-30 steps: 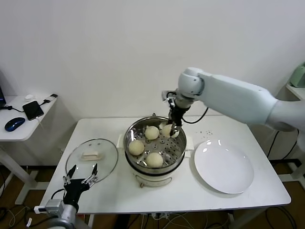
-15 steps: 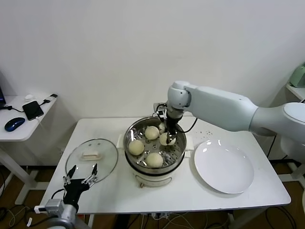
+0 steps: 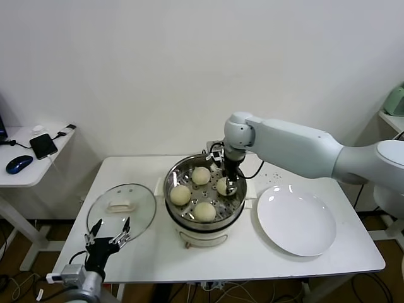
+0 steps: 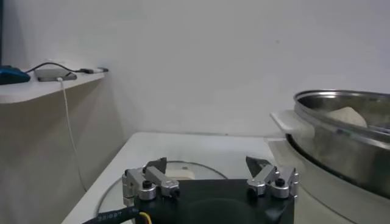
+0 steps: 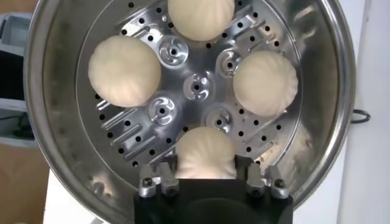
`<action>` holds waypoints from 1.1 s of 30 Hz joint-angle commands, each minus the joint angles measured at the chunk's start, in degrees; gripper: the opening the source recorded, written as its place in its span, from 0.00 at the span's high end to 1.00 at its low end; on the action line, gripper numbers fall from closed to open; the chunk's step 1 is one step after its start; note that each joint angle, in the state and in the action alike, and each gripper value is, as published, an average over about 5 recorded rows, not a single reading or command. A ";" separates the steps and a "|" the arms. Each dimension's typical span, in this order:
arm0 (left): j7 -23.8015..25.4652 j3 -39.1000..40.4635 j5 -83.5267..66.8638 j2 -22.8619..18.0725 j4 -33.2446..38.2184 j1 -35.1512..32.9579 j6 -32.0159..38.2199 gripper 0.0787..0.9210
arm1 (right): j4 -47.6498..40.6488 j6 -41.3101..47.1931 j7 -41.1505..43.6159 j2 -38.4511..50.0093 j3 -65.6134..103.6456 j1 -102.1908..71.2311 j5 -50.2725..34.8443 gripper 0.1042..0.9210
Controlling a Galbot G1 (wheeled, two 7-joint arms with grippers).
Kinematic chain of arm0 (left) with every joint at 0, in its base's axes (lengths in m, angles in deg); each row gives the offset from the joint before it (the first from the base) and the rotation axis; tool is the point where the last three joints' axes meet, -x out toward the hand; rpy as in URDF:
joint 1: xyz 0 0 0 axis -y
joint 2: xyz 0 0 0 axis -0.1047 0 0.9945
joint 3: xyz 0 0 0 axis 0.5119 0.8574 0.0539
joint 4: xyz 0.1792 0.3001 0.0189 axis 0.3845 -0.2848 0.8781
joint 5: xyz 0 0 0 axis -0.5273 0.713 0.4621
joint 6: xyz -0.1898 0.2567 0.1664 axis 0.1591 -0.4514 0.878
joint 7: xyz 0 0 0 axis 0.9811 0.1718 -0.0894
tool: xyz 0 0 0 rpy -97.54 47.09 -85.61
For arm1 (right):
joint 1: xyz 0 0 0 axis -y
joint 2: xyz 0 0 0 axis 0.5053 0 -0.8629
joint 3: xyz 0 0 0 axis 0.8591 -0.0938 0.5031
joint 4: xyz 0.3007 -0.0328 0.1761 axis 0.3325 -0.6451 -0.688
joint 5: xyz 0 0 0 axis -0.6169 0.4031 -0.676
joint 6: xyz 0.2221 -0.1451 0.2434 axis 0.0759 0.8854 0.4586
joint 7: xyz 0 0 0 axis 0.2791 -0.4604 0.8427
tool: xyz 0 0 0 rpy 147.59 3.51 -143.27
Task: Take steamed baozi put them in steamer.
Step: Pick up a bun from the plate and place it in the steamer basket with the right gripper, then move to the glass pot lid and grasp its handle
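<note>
The steamer (image 3: 170, 197) stands mid-table, a shiny steel pot with a perforated tray (image 5: 198, 91). Several steamed baozi rest on the tray: three stand free (image 5: 124, 70) (image 5: 201, 17) (image 5: 265, 82). A further one (image 5: 205, 149) lies on the tray between the fingers of my right gripper (image 5: 205, 165). That gripper (image 3: 227, 187) reaches down into the pot on its right side and is open, its fingers standing either side of the bun. My left gripper (image 3: 110, 223) (image 4: 206, 163) hangs open and empty by the table's front left edge, over the lid.
A round glass lid (image 3: 122, 205) with a white handle lies left of the steamer. A flat white plate (image 3: 297, 221) lies to its right. A side table at far left carries a phone (image 3: 44, 145) and a mouse (image 3: 19, 164).
My right gripper came down from over the pot's far rim with a baozi, set it on the tray, and its fingers have spread. The left arm has not moved.
</note>
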 commanded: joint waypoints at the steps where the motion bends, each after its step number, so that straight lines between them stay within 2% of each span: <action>1: -0.53 -0.33 -1.82 -0.18 0.23 0.47 -0.88 0.12 | 2.17 0.51 -0.91 3.05 2.68 -0.23 0.35 0.18; 5: -1.68 -0.52 -2.44 -0.22 0.37 0.86 -1.37 0.12 | 4.76 0.65 -2.90 6.58 7.25 -0.95 -1.24 0.13; 10: -4.06 -0.49 -2.80 -0.13 -0.13 1.33 -0.95 0.12 | 10.40 0.49 -5.40 13.11 17.15 -4.50 -2.87 0.12; 16: -6.32 -0.61 -0.98 0.19 -0.81 1.70 2.84 0.12 | 17.32 -4.98 -17.04 21.85 35.81 -16.86 -14.75 0.12; 20: -6.97 -0.04 -1.55 0.37 -1.07 1.72 6.50 0.12 | 18.62 -11.75 -25.18 24.48 51.74 -29.42 -14.87 0.12; 27: -8.18 1.09 -2.18 0.02 -2.23 1.27 14.54 0.12 | 22.71 -22.97 -39.18 18.81 85.27 -58.15 -15.56 0.12; 33: -8.77 1.26 -1.83 0.56 -3.99 3.76 15.86 0.12 | 24.31 -35.45 -49.86 9.11 100.72 -76.12 -17.56 0.12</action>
